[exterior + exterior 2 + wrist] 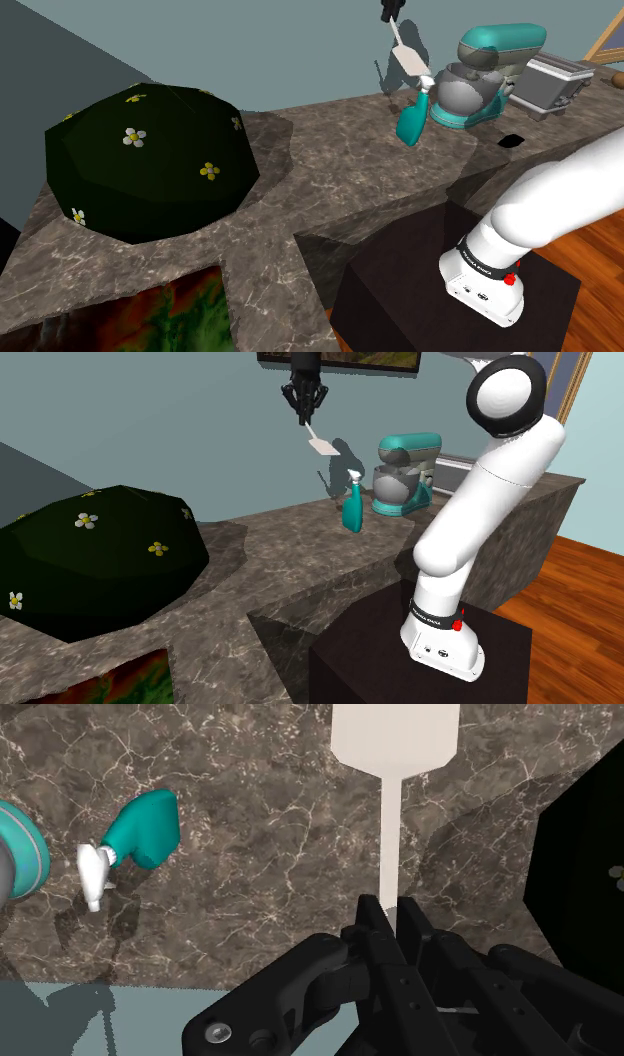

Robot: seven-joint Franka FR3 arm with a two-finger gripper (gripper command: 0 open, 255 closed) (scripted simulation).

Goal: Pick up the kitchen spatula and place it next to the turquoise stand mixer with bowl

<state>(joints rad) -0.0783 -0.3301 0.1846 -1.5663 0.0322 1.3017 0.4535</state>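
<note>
closest to me is the dark stand (400,270) under the arm, well short of the turquoise stand mixer (490,75). on the marbled counter (340,150), a dark green dome with small flowers (150,160) sits well apart from the mixer, toward the shoulder view's left. a teal spray bottle (415,115) stands just beside the mixer on that same side. high above the bottle, my gripper (390,909) is clamped on the white spatula (393,764) by its handle, blade hanging down, clear of the counter. a grey toaster (555,80) sits just past the mixer.
</note>
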